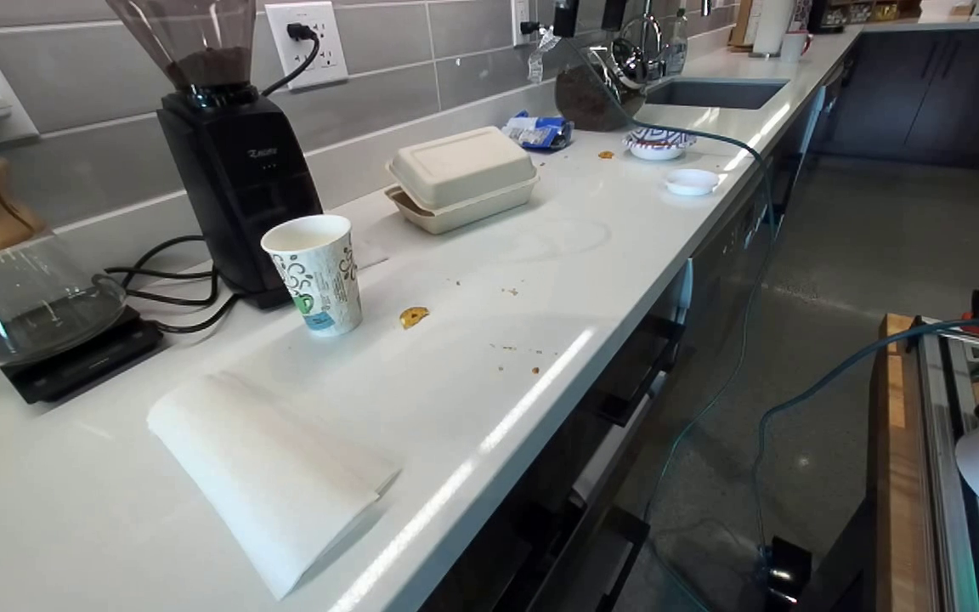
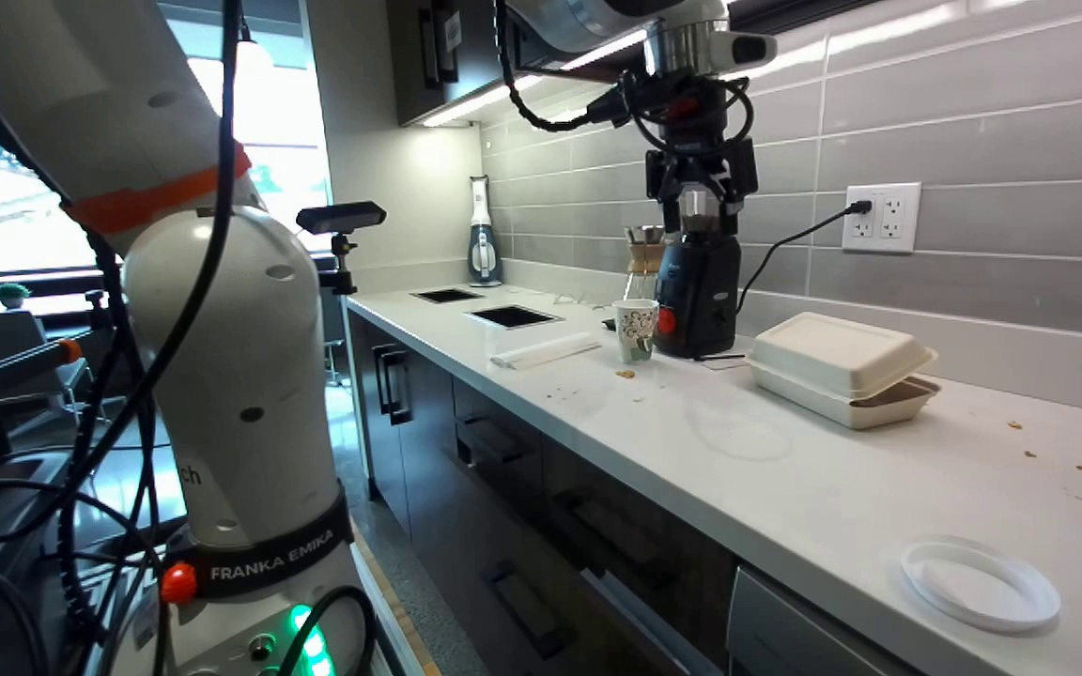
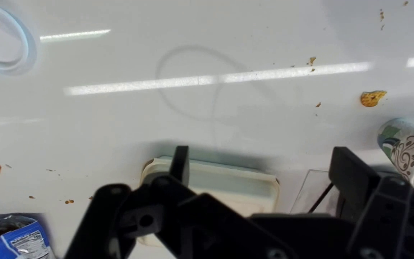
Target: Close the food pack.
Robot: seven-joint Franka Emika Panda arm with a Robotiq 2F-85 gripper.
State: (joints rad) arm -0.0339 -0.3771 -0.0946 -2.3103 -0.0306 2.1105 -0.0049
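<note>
The food pack (image 1: 464,174) is an off-white clamshell box on the counter near the wall. In both exterior views its lid lies over the base but tilted, with a dark gap at the end (image 2: 893,390). Its contents are hidden. The wrist view shows the top of the food pack (image 3: 228,183) partly behind a finger. My gripper (image 2: 699,221) is open and empty, pointing down in the air above the counter. In the wrist view the gripper (image 3: 262,154) has its fingers wide apart, one over the box and one to its right. Two dark fingertips (image 1: 590,15) show in the lower half.
The paper cup (image 1: 315,276) and black coffee grinder (image 1: 239,187) stand beside the box. A folded paper sheet (image 1: 268,476) lies farther along. A blue wrapper (image 1: 538,132), patterned bowl (image 1: 659,144) and white lid (image 2: 978,582) lie on the other side. Crumbs dot the counter.
</note>
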